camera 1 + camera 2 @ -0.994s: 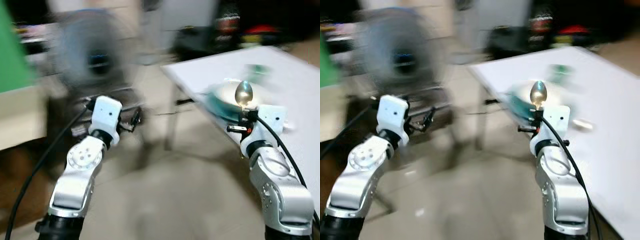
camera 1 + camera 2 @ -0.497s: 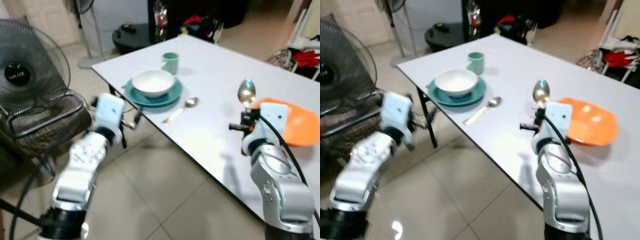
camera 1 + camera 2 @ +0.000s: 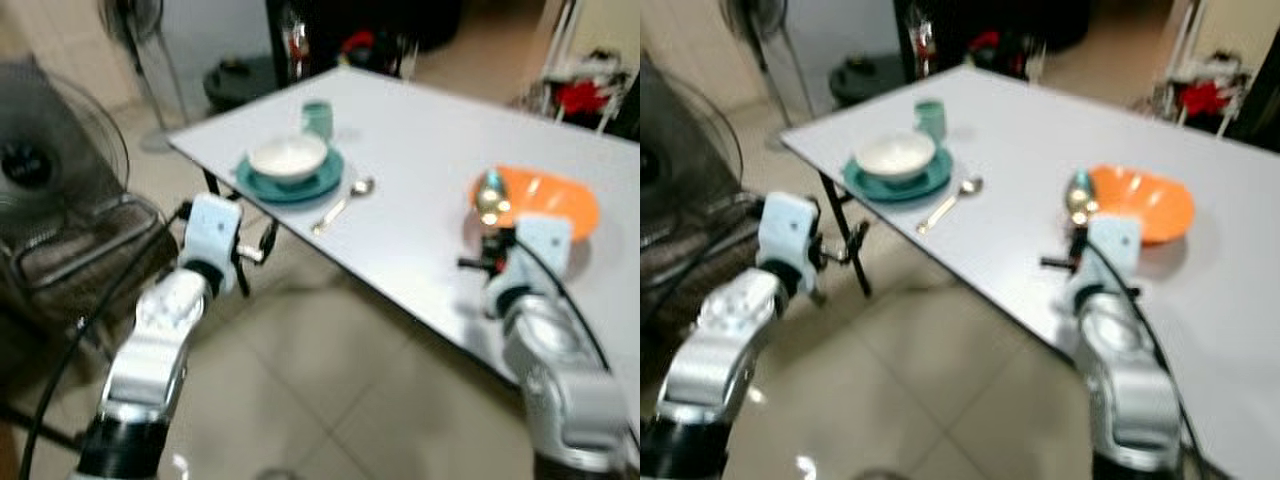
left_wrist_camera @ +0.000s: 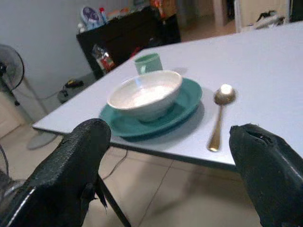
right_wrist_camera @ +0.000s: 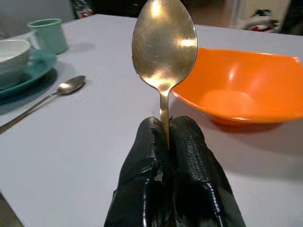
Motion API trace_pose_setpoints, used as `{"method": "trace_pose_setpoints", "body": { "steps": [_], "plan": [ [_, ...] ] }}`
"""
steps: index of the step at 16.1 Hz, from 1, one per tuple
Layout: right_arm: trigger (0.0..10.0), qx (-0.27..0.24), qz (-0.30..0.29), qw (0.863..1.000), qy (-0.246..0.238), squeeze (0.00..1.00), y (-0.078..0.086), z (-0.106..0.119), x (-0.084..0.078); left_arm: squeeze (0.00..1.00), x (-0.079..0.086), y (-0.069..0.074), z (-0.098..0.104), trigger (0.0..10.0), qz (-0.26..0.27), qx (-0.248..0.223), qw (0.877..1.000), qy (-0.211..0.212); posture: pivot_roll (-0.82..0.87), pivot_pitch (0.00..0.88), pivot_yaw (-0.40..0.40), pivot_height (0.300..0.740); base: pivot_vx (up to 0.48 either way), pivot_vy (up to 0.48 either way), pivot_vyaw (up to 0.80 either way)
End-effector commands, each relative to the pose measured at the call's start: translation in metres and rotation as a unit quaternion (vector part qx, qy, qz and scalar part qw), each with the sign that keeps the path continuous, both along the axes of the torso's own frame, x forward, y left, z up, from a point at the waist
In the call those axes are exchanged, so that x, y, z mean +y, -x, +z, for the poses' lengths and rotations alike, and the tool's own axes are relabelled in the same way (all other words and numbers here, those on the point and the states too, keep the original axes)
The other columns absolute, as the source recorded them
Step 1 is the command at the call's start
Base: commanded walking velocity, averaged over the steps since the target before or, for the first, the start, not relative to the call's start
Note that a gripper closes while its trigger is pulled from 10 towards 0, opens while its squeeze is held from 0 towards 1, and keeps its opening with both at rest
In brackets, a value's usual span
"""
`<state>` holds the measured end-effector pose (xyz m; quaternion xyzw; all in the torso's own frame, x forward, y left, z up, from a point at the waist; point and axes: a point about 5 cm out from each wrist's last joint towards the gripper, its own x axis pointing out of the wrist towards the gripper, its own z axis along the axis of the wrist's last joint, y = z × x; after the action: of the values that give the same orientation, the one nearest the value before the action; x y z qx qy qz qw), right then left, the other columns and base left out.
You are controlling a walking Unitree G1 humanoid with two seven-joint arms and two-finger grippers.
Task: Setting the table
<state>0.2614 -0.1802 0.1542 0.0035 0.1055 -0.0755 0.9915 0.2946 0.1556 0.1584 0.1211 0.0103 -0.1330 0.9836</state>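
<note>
A white table carries a teal plate with a white bowl on it. A green mug stands behind the plate and a spoon lies beside it. An orange bowl sits further right. My right gripper is shut on the handle of a second, golden spoon, held upright at the table's near edge in front of the orange bowl. My left gripper is open, off the table's corner, level with the plate, holding nothing.
A floor fan and a wire chair stand to my left on the tiled floor. Dark furniture and clutter lie beyond the table's far side. The table's near edge runs diagonally between my arms.
The camera has kept swinging, so the table and orange bowl sit differently in view. Both arms hold the same pose; the spoon stays in the right gripper.
</note>
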Motion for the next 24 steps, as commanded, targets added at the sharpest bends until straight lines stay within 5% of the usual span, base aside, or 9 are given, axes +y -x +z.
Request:
{"method": "trace_pose_setpoints", "body": {
  "steps": [1,5,16,24],
  "plan": [
    [10.0,-0.013,0.023,1.0,-0.007,0.0,-0.002,0.008,0.011,0.0,0.012,-0.001,0.0,10.0,0.017,0.001,1.0,-0.007,0.03,0.0,0.057,0.74,0.0,0.48,-0.8],
    [10.0,-0.008,0.021,1.0,-0.006,0.0,-0.003,0.005,0.009,0.0,0.009,0.001,-0.003,10.0,0.021,0.002,1.0,-0.007,0.04,0.0,0.051,0.74,0.0,0.48,-0.6],
    [10.0,-0.008,0.032,0.999,0.025,0.0,-0.015,0.008,0.0,0.0,0.0,0.014,-0.006,10.0,0.029,-0.005,0.999,0.037,0.06,0.0,0.009,0.74,0.0,0.0,-0.07],
    [10.0,-0.007,0.032,0.999,0.026,0.0,-0.025,0.015,-0.001,0.0,0.001,0.013,-0.002,10.0,0.02,-0.008,0.999,0.043,0.05,0.0,0.022,0.74,0.352,0.0,-0.64]
  ]
}}
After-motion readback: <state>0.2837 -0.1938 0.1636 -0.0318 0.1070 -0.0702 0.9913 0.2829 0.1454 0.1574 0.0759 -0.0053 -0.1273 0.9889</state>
